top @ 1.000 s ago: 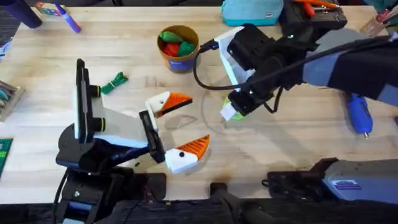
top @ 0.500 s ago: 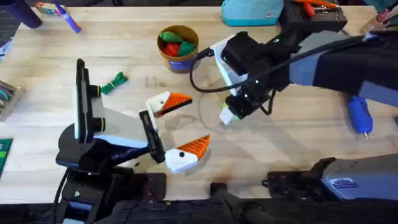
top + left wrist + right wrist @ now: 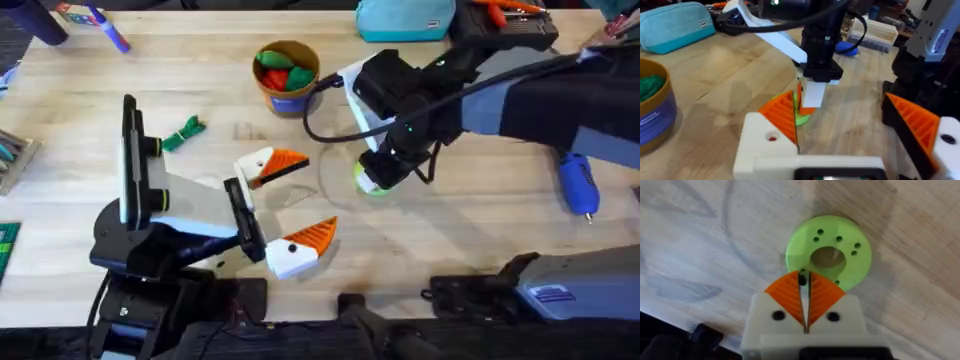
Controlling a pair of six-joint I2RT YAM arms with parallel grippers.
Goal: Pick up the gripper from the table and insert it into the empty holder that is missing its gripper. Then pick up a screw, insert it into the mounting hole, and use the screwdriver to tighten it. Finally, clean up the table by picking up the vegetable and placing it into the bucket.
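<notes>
Small dark screw (image 3: 801, 279) is pinched at the tips of the right gripper (image 3: 806, 287), whose orange ribbed pads are closed on it with a hairline gap between them. The object is tiny; calling it the screw is a judgement from its size and the task.

Location: the right gripper (image 3: 378, 172) points straight down over the flat lime-green plastic disc (image 3: 374, 187), which lies on the pale wooden table (image 3: 480, 230) at 5 o'clock from the round orange bucket (image 3: 287, 75).

Critical relation: the screw's long axis appears vertical, in line with the fingers. The right wrist view shows it directly above the rim of the lime-green disc (image 3: 828, 251), beside the ring of small mounting holes around the wide centre bore. Whether it has entered a hole cannot be told.

Left gripper (image 3: 300, 205) rests at 8 o'clock from the disc, near it, with fingers wide apart and empty. The right arm is the nearer one — insertion should stay with it.

Blue-handled screwdriver (image 3: 578, 185) lies at 3 o'clock from the disc, well apart. Green leafy toy vegetable (image 3: 183, 132) lies on the table at 8 o'clock from the bucket, not yet binned.
</notes>
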